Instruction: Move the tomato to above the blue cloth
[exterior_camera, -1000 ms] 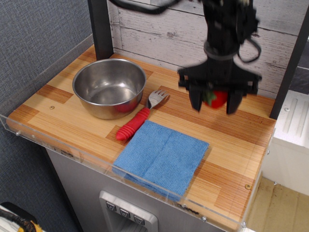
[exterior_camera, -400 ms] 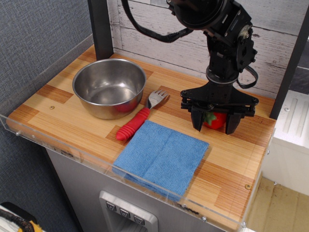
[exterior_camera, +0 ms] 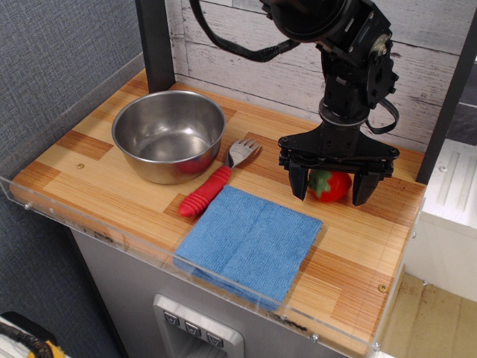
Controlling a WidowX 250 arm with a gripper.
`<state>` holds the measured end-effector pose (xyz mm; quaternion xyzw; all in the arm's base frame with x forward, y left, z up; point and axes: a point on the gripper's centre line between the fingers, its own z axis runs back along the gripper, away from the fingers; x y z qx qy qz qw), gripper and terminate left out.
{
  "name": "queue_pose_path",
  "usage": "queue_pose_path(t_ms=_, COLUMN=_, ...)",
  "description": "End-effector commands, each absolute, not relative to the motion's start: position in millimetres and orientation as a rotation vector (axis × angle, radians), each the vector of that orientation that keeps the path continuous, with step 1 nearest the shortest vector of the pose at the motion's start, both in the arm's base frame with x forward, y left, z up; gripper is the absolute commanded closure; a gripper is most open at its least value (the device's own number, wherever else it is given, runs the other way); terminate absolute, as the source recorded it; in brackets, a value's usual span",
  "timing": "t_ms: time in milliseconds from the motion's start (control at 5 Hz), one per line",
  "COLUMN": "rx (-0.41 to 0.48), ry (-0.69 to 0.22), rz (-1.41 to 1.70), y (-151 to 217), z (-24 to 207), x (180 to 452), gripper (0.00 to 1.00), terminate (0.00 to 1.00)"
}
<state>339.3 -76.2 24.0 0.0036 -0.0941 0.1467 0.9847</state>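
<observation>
At the left of the frame a steel bowl point(exterior_camera: 169, 136) stands on the wooden table point(exterior_camera: 97, 179). Just right of it a fork point(exterior_camera: 217, 180) with a ribbed red handle lies on a slant, tines toward the upper right, handle end touching the upper left edge of the blue cloth point(exterior_camera: 250, 242). The cloth lies flat at lower centre, turned diamond-wise, its crease running from upper right to lower left; its near corner reaches the clear front rim of the table.

Right of centre, the tomato point(exterior_camera: 331, 186) rests on the wood above the cloth's right corner, lying on its side with the green cap pointing left, so its long axis runs left to right.

The gripper point(exterior_camera: 331, 186) straddles it with fingers point(exterior_camera: 299, 180) spread apart, one on each side, gaps showing on both flanks. Bare wood lies between tomato and cloth, and more to the right toward the table's edge.
</observation>
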Motion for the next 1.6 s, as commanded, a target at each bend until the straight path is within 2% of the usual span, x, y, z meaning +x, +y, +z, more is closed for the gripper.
queue_pose_path(t_ms=0, rx=-0.012, ry=-0.235, rz=0.303, y=-75, z=42, x=332, gripper=0.0, terminate=0.0)
queue_pose_path(t_ms=200, rx=-0.033, ry=-0.314, rz=0.295, y=-77, z=80, x=339, gripper=0.0, terminate=0.0)
queue_pose_path(t_ms=600, rx=-0.091, ry=-0.409, rz=0.33, y=-72, z=162, x=336, gripper=0.0, terminate=0.0)
queue_pose_path(t_ms=800, rx=-0.084, ry=-0.476, rz=0.365, y=-61, z=189, x=329, gripper=0.0, terminate=0.0)
queue_pose_path(t_ms=1000, rx=-0.084, ry=-0.526, rz=0.378, y=-54, z=203, x=321, gripper=0.0, terminate=0.0)
queue_pose_path(t_ms=1400, rx=-0.065, ry=-0.533, rz=0.377, y=-52, z=205, x=318, gripper=0.0, terminate=0.0)
